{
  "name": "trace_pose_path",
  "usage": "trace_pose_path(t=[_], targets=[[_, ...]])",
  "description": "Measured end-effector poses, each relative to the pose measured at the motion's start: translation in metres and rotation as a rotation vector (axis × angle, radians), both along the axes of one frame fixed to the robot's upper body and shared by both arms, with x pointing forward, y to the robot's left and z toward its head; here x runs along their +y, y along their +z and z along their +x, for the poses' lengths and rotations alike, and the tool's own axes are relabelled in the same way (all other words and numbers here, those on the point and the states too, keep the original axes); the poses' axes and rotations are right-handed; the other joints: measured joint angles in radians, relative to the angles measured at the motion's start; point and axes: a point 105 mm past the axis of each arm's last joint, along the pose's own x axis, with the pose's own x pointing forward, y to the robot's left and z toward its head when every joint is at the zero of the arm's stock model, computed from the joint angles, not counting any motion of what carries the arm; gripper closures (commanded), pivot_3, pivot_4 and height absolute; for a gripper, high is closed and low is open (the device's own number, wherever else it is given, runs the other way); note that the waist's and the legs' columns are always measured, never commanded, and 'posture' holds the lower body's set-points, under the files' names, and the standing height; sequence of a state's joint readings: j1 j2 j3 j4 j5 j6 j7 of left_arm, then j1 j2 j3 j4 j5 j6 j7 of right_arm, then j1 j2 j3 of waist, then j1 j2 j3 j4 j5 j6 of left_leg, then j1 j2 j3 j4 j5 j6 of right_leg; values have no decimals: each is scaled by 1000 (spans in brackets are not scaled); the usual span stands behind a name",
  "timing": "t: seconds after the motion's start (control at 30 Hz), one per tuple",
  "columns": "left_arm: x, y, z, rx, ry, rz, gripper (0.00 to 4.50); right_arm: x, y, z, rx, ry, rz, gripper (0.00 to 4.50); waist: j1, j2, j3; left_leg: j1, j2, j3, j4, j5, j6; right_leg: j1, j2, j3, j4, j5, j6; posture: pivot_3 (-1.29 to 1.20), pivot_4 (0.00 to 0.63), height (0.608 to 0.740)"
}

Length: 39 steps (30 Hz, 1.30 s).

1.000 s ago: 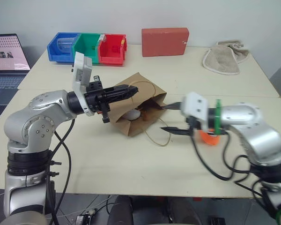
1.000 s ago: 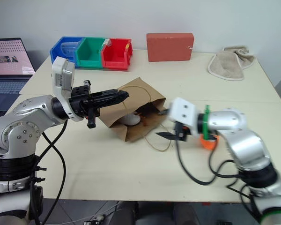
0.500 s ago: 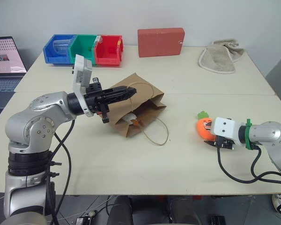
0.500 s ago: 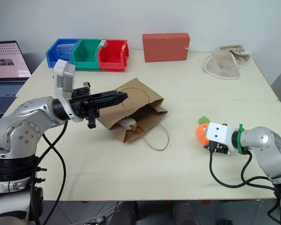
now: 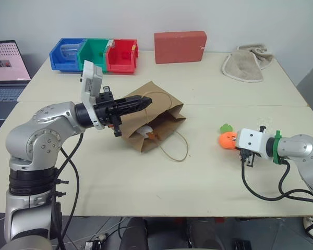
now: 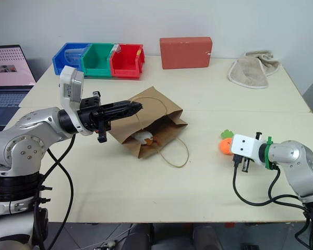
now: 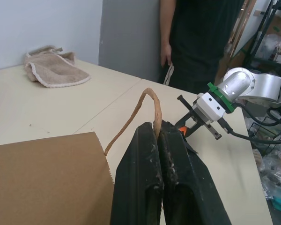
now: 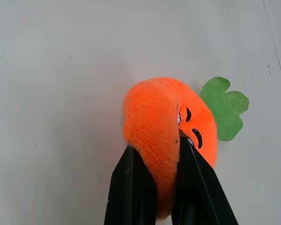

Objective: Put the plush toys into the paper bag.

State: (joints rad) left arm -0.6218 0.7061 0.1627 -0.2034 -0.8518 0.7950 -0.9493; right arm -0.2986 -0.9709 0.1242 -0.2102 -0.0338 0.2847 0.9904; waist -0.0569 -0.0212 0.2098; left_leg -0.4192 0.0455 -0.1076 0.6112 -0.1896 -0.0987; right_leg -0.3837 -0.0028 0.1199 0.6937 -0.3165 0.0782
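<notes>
- The carrot toy [image 8: 166, 136] lies on the table [image 5: 198, 88] at the right, well apart from the paper bag [image 5: 151, 122], which sits near the middle with its mouth facing the near side.
- The right gripper [image 8: 154, 161] has its two fingers pinched into the carrot's orange body; the plush bulges between them, so it is holding the toy, though the toy rests on the tabletop and is not lifted.
- The carrot looks light and very soft. It squashes under the fingers and should not slip easily, being fuzzy, and nothing about it seems fragile. A hold across the thick orange middle, as here, seems sounder than one on the thin green leaves [image 8: 225, 108], which would likely fold.
- The carrot's long axis runs roughly back to front across the table, leaves at the back end, away from the gripper, and its face is turned up.
- The left gripper [image 7: 159, 136] is closed on the bag's cord handle [image 7: 143, 105], holding the top edge up so the mouth gapes.
- The egg toy [image 5: 141, 133] lies inside the bag, just within the opening.
- The bag is thin, stiff paper that creases; I judge it would sag shut if the handle were let go.
</notes>
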Motion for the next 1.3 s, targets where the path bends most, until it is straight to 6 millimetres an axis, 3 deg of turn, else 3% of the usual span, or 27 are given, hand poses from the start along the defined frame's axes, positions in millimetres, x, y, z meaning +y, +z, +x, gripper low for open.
trace_pose_path(t=[0.07,0.2,0.33,0.4,0.57,0.7,0.87,1.03,1.3], targets=[[0,0,0,1,-1,-1,4500,11,6,-7,28,41,47,4476,-1,0,0,0,0,0,0,0,0,0,0,0,1,0,0,0,150,740],[0,2,-1,1,-6,-3,4500,54,33,-24,41,182,188,4476,-2,0,0,1,0,-1,0,0,0,0,0,0,2,0,0,0,150,740],[-1,9,-1,-19,-12,-4,4500,108,66,-23,-24,297,365,4476,-8,0,0,1,0,-1,1,0,0,0,1,0,3,0,0,0,150,740],[0,12,-3,-27,-15,-6,4500,125,67,-23,-22,321,390,4476,-6,0,0,1,0,-2,1,0,0,0,1,-1,3,0,0,0,150,740],[5,17,-5,-27,-11,-12,4500,152,55,0,-35,278,403,4476,1,0,0,0,0,-2,0,0,0,-1,0,-2,3,0,0,0,150,740],[6,19,-6,-33,-11,-8,4500,181,52,33,-126,209,395,4476,-5,0,0,1,1,-1,0,0,0,-2,1,-2,4,0,0,0,150,740],[4,18,-8,-30,-19,1,4500,195,50,61,-232,147,369,4476,-3,0,0,-1,0,-2,-1,0,0,-2,0,-2,4,0,0,0,150,740],[4,18,-8,-28,-17,-1,4500,202,49,61,-234,167,387,2759,-2,0,0,-1,0,-3,-1,0,0,-3,0,-3,4,0,0,0,150,740],[4,17,-8,-26,-18,-7,4500,195,52,55,-234,195,374,14,-2,0,0,-1,1,-3,-1,0,0,-2,0,-3,4,0,0,0,150,740]])
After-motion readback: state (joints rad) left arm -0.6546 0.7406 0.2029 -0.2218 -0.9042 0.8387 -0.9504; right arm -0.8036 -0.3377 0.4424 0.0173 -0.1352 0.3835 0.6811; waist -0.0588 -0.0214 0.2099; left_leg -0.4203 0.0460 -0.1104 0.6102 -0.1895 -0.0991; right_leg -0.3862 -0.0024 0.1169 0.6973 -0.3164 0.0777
